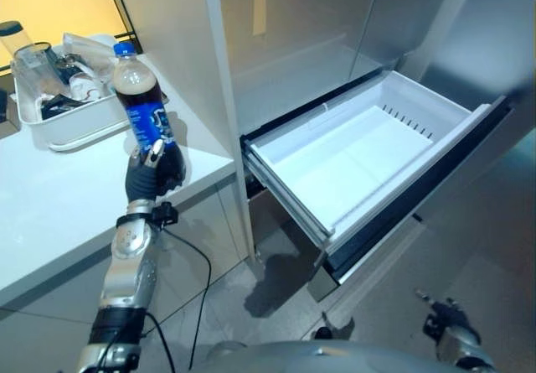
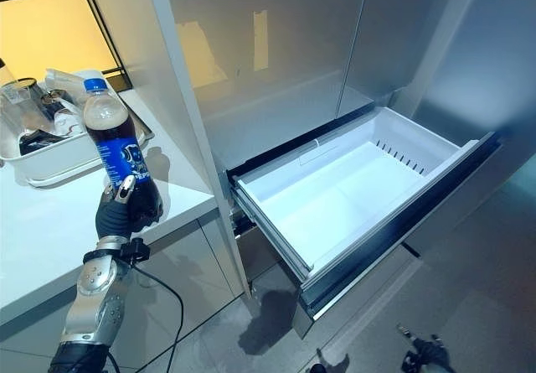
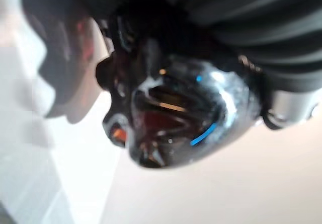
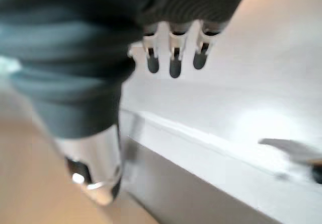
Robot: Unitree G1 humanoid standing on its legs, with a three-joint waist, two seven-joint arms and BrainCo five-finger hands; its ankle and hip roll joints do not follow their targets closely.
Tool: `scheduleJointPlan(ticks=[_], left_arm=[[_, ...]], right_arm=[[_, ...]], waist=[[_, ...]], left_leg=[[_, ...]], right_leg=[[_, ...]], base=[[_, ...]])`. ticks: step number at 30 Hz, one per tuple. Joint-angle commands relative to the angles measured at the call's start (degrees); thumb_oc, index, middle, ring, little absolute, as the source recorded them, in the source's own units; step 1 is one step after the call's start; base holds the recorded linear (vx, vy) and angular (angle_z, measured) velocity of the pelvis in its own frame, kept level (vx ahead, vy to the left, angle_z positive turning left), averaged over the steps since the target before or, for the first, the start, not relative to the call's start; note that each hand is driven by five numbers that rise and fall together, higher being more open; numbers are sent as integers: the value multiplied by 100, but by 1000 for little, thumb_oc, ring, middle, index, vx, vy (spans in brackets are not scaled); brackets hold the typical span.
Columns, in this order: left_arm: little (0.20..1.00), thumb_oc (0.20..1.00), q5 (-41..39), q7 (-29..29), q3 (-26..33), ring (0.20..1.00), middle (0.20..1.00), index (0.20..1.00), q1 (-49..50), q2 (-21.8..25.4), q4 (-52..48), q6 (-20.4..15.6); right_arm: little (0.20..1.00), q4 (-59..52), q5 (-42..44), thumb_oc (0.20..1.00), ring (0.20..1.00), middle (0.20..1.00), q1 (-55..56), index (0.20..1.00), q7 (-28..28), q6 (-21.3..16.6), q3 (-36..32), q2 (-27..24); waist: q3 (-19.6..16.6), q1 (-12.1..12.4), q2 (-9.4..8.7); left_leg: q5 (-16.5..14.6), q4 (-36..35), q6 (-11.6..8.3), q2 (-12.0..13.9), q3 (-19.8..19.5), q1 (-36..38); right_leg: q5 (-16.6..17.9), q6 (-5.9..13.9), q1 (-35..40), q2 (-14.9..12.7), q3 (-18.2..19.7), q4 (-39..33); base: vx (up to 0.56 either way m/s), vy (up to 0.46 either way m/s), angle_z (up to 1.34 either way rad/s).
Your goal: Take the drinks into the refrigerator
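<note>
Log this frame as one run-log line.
left hand: shut on cola bottle, held upright above counter | right hand: low, open, moving | fridge drawer: pulled open, empty | step: bottle not yet in drawer

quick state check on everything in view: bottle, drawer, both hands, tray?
cola bottle: capped, upright, lifted off the counter
left hand: shut on the cola bottle's base
right hand: open, fingers straight, holding nothing
freezer drawer: pulled out, empty
white tray: on the counter, holding glassware

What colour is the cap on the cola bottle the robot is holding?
Blue; the cola bottle's cap shows best in the right eye view, with the left hand gripping below.
</note>
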Motion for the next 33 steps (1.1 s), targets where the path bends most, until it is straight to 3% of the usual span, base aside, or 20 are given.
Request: scheduleJointPlan(ticks=[1, 3, 4, 14, 16, 18, 21, 23, 24, 26, 27, 33], left_arm=[[200, 200, -176, -245, 317, 200, 200, 200, 98, -201, -577, -372], [200, 200, -207, -307, 348, 200, 200, 200, 171, -236, -675, -350], [200, 200, -253, -408, 428, 200, 200, 200, 284, -265, -860, -339], [200, 200, -676, -962, 246, 200, 200, 200, 348, -251, -1369, -471], [200, 200, -715, -1230, 107, 200, 200, 200, 313, -128, -1544, -448], [200, 200, -758, -1514, 12, 200, 200, 200, 338, 54, -1657, -431], [200, 200, -665, -1657, -21, 200, 200, 200, 376, 170, -1734, -437], [200, 200, -584, -1958, -146, 200, 200, 200, 455, 344, -1782, -451], [200, 200, -565, -2062, -238, 200, 200, 200, 462, 406, -1749, -455], [200, 200, -528, -2159, -342, 200, 200, 200, 452, 462, -1735, -476], [200, 200, -557, -2297, -476, 200, 200, 200, 436, 551, -1692, -475], [200, 200, -129, -2484, -1092, 200, 200, 200, 248, 851, -1344, -589]], right_arm=[[1000, -923, 258, 1000, 1000, 1000, -333, 1000, -444, -590, -424, -454], [1000, -1467, 105, 1000, 1000, 1000, -265, 1000, -595, -622, -475, -428], [1000, -2326, -98, 1000, 1000, 1000, -214, 1000, -769, -746, -649, -420], [1000, -4139, -689, 1000, 1000, 1000, -565, 1000, -1321, -1261, -979, -209], [1000, -5421, -1187, 1000, 1000, 1000, -762, 1000, -1171, -1386, -887, -240], [1000, -6483, -1470, 1000, 1000, 1000, -799, 1000, -728, -1341, -671, -201], [1000, -7038, -1470, 1000, 1000, 1000, -756, 1000, -262, -1289, -452, -220], [1000, -7415, -1294, 1000, 1000, 1000, -607, 1000, 490, -1263, -225, -585], [1000, -7497, -1063, 1000, 1000, 1000, -589, 1000, 866, -1265, -30, -754], [1000, -7536, -962, 1000, 1000, 1000, -600, 1000, 995, -1243, 87, -836], [1000, -7589, -789, 1000, 1000, 1000, -660, 1000, 1440, -1166, 462, -1003], [1000, -6893, -299, 1000, 1000, 1000, -1097, 1000, 2295, -871, 1587, -1803]], waist=[[177, -41, -109], [172, -40, -103], [165, -60, -110], [124, -22, -157], [109, -40, -148], [110, -34, -159], [107, -31, -192], [100, -13, -237], [91, 1, -252], [75, 4, -252], [60, 49, -274], [-3, 171, -331]], left_leg=[[-297, 8, 296, -399, 23, -165], [-297, 8, 301, -399, 25, -170], [-293, 8, 317, -403, 32, -177], [-304, 8, 354, -399, 4, -179], [-299, 8, 363, -407, 9, -172], [-345, 8, 361, -398, 23, -133], [-280, 8, 369, -414, 32, -174], [-260, 8, 370, -424, 18, -199], [-243, 8, 367, -424, 14, -211], [-234, 8, 365, -426, 6, -226], [-217, 8, 360, -429, 0, -240], [-175, 8, 328, -429, -30, -256]], right_leg=[[-480, 268, 421, 0, -120, 334], [-475, 267, 407, 0, -101, 338], [-471, 262, 386, 5, -84, 348], [-479, 246, 344, 19, -53, 373], [-469, 240, 331, 18, -44, 380], [-498, 253, 358, 25, -33, 389], [-447, 243, 312, 11, -29, 393], [-439, 244, 288, 12, -25, 400], [-430, 245, 279, 11, -27, 404], [-430, 248, 266, 6, -39, 408], [-426, 253, 270, -3, -61, 411], [-404, 266, 270, -29, -131, 423]], base=[[-21, 9, -6], [-14, 7, -6], [0, 0, 0], [-3, 0, -1], [0, 0, 0], [0, 0, 0], [-14, 0, 0], [-16, -8, -1], [0, 0, 0], [0, 0, 0], [0, 0, 0], [-7, -4, 1]])
